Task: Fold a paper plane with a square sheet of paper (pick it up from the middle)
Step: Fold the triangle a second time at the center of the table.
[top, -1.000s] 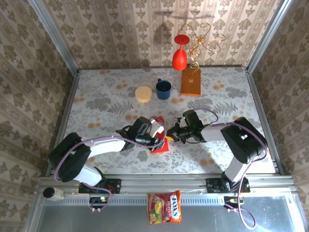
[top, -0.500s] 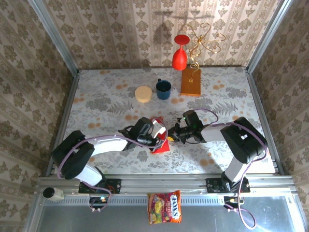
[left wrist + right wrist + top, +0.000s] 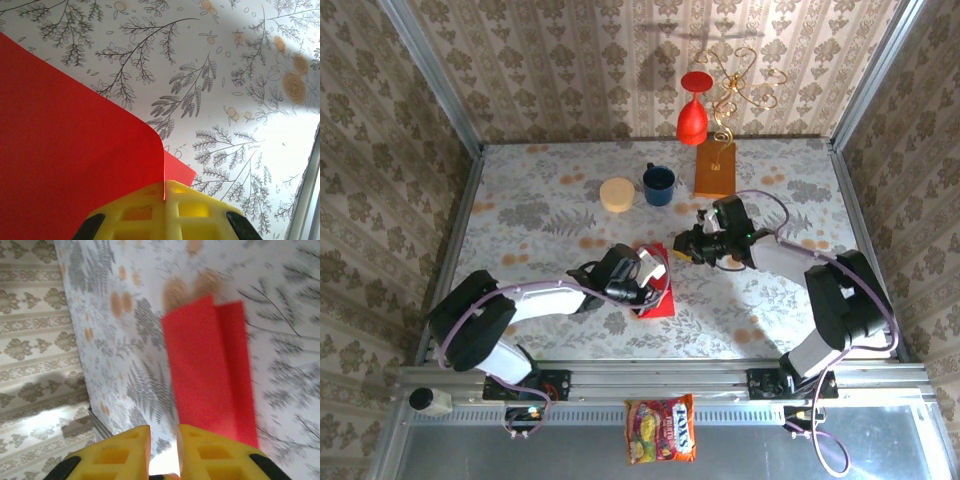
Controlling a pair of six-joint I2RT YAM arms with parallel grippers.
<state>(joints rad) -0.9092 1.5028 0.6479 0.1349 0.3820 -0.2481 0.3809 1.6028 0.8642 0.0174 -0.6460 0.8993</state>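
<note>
Square sheet of paper [image 3: 660, 303], mid-fold: left fingers [image 3: 192, 197] pinch folded edge; right fingers [image 3: 210, 447] slightly spread, empty. Next, prob.: right re-grips for next crease.

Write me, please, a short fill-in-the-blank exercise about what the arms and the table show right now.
1. The left gripper is shut on the ___ sheet of paper.
2. The right gripper, its jaws slightly apart, holds ___.
3. The mug near the back of the table is dark ___.
Missing words: red; nothing; blue.
</note>
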